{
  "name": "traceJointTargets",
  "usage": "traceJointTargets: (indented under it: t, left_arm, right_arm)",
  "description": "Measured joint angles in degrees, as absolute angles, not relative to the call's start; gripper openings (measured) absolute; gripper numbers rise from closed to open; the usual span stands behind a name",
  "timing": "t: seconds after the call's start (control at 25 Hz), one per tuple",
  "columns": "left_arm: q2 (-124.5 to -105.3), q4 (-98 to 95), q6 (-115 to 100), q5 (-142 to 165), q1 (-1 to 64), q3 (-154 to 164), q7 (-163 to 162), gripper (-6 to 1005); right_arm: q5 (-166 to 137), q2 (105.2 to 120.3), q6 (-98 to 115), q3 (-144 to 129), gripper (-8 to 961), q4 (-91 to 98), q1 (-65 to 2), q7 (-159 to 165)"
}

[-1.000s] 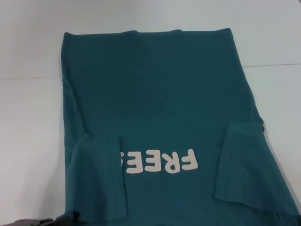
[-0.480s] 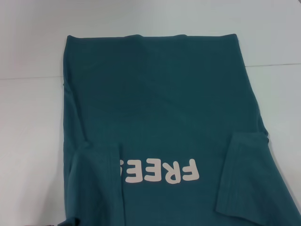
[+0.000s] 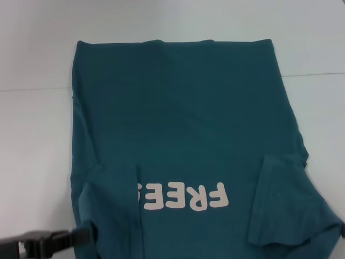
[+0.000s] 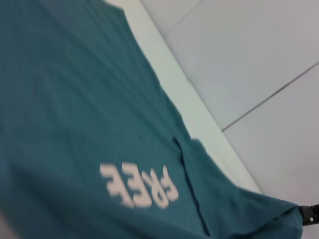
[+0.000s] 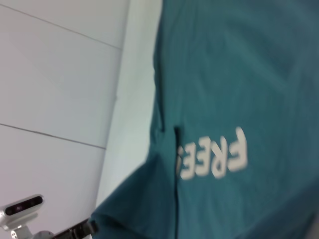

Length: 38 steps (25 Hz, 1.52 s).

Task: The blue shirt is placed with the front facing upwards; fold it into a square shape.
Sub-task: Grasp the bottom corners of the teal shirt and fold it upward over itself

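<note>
Since a second ago the left gripper (image 3: 81,236) has come back into my head view at the near left corner of the blue shirt (image 3: 183,124), and that shoulder edge now puckers up — the near right corner is lifting too. I judge both sleeves are already folded in over the chest, so I'm on the lengthwise fold. The shirt lies front-up across the white table (image 3: 32,140), collar end toward me, cream lettering (image 3: 183,197) showing. Left appears clamped on the fabric's edge; the right gripper (image 4: 310,215) I cannot tell — only a dark tip shows. Next, I'd carry both corners evenly toward the far hem.
</note>
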<state>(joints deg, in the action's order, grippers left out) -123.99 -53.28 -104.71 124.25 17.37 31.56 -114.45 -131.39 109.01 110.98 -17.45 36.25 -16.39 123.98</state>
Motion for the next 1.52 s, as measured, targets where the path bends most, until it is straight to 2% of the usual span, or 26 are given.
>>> traceJointTargets:
  t: [0.24, 0.44, 0.52, 0.68, 1.0, 1.52]
  left_arm:
    - [-123.29, -52.98, -102.81, 123.83, 21.93, 29.55, -114.95, 36]
    - [-121.93, -50.57, -100.56, 123.67, 25.24, 28.23, -115.38, 37]
    - [-121.69, -49.88, -99.84, 123.40, 26.03, 27.61, -115.41, 37]
    - [-119.69, -45.85, -94.74, 123.18, 30.12, 26.55, -115.54, 36]
    - [-118.50, -43.60, -83.45, 123.08, 36.22, 25.41, -119.32, 36]
    - [-118.67, -42.73, -72.10, 121.06, 37.73, 25.33, -119.32, 37]
  right_arm:
    - [-129.41, 108.21, 109.91, -15.15, 1, 36.26, -21.12, 124.97]
    - [-128.37, 107.65, 107.51, -14.33, 1, 36.29, -24.14, 126.35]
    - [-127.55, 107.56, 106.42, -14.11, 1, 36.30, -24.94, 126.81]
    - [-124.90, 107.45, 103.34, -13.58, 1, 36.30, -26.66, 128.50]
    - [-118.10, 106.68, 95.64, -13.38, 1, 35.31, -27.67, 130.38]
    - [-109.88, 106.65, 84.77, -13.36, 2, 28.79, -27.27, 128.20]
